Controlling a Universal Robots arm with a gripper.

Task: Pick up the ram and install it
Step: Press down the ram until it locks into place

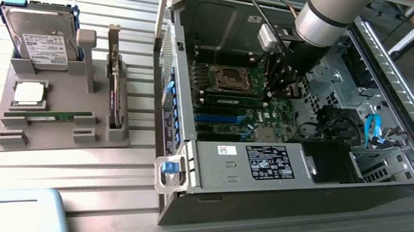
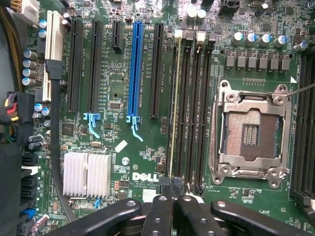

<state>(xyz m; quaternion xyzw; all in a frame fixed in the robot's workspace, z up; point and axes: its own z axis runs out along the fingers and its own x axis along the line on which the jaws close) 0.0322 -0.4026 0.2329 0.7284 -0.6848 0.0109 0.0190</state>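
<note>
One ram (image 2: pixel 173 108) stands on edge in a memory slot beside the empty processor socket (image 2: pixel 251 130), showing as a thin green line; in the exterior view this ram (image 1: pixel 231 101) lies just below the socket. My gripper (image 2: pixel 172 186) is shut, its black fingertips (image 2: pixel 162 196) meeting over one end of that stick with nothing between them. I cannot tell whether they touch it. In the exterior view my gripper (image 1: pixel 286 93) reaches down into the open computer case (image 1: pixel 266 165). A second green ram stick (image 1: pixel 49 116) rests on the grey holder (image 1: pixel 57 141) at the exterior view's left.
The holder also carries a hard drive (image 1: pixel 41 39), a silver processor chip (image 1: pixel 29 94) and an upright expansion card (image 1: pixel 114 90). Near my gripper are empty memory slots, a blue card slot (image 2: pixel 135 64), a finned heatsink (image 2: pixel 87 173) and cables (image 1: pixel 372 129) by the case wall.
</note>
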